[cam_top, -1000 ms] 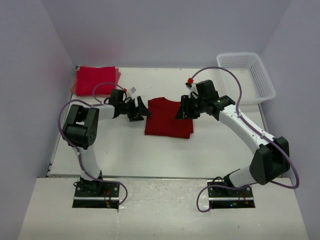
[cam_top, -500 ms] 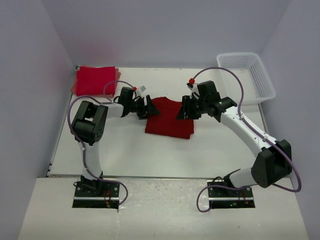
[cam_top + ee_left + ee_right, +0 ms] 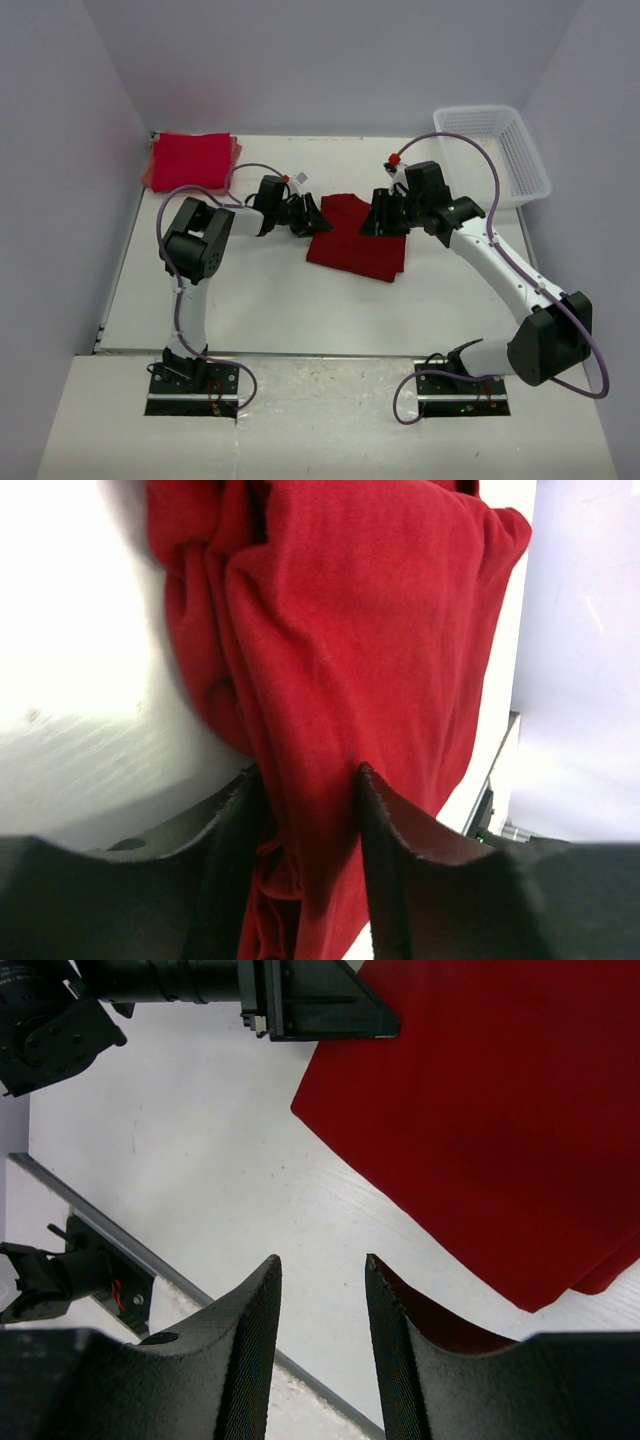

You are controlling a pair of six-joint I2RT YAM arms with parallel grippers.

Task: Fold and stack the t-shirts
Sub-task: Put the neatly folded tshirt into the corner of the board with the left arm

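We are looking at a job that seems well along. A bright red stack [image 3: 192, 160] of folded t-shirts is sitting in the far left corner, well apart from the action. The crimson t-shirt [image 3: 358, 240] is lying folded into a compact rectangle mid-table, between the two arms.

The left gripper [image 3: 312, 214] is working at its left edge, and in the wrist view its narrow jaws are pinching a bunched fold of cloth. The right gripper [image 3: 383, 222] is hovering at the far right corner, jaws narrowly parted with only bare tabletop showing between them.

We are judging that what remains is carrying this last shirt onto the stack. The white lattice basket [image 3: 497, 150] at far right is showing no red.

The table [image 3: 250, 300] is looking white, smooth and matte, and plain pale lilac walls [image 3: 330, 60] are boxing it in on three sides.
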